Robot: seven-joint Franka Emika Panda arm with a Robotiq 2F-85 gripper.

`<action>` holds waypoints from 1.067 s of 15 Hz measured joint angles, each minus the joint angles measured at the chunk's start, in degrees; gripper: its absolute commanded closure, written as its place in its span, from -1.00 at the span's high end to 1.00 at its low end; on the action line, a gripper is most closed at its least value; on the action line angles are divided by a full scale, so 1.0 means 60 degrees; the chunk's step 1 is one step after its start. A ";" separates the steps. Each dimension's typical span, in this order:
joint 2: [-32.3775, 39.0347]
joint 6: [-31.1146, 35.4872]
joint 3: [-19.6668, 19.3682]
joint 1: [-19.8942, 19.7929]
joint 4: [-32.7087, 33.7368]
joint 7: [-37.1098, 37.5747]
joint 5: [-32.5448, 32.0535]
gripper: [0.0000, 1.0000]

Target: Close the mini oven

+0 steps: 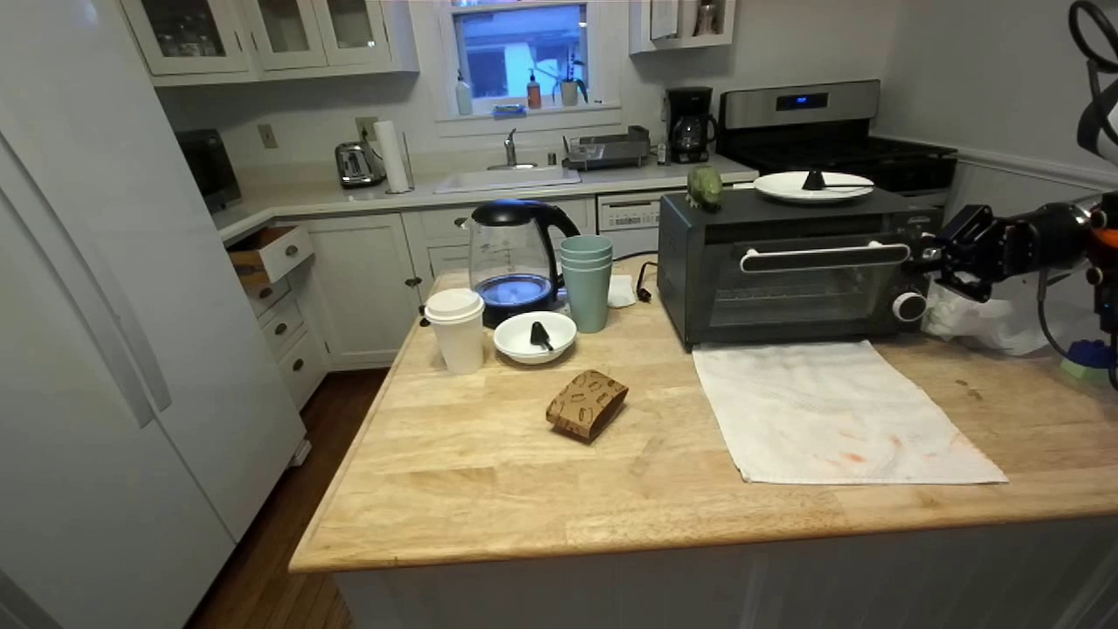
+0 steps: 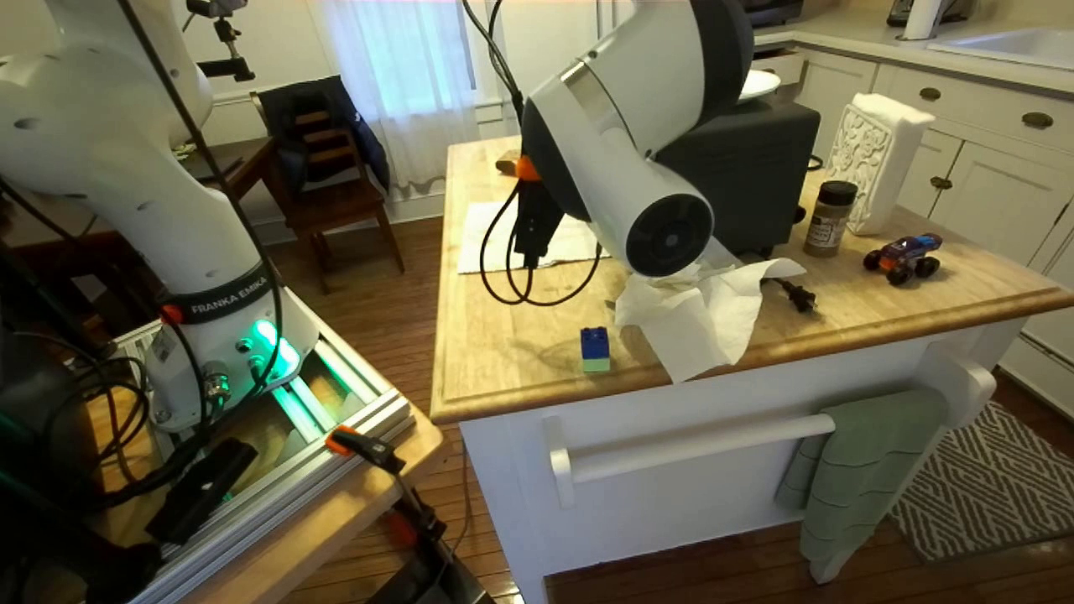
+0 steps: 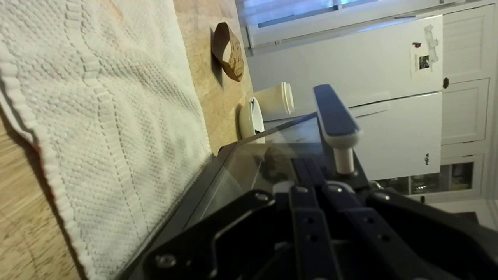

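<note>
The mini oven stands on the wooden counter, dark grey with a glass front. Its side also shows in an exterior view, partly behind the arm. The door is partly open with its white bar handle at the top. My gripper is at the right end of the oven front, by the handle's end and above the white knob. In the wrist view, the gripper's fingers are together with nothing between them, in front of the door glass and beside the handle post.
A white towel lies before the oven. A white plate and a green object sit on top. A kettle, green cups, a bowl and a cardboard sleeve stand left. Crumpled paper lies right.
</note>
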 measured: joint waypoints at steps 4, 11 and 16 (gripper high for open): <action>0.0000 0.0002 -0.0015 0.0016 -0.0022 -0.0488 0.0524 -1.00; -0.0490 0.0288 -0.0472 0.0632 -0.0424 -0.0769 -0.0549 -1.00; -0.2875 0.1687 -0.1095 0.1551 -0.1684 -0.0832 -0.2832 -0.06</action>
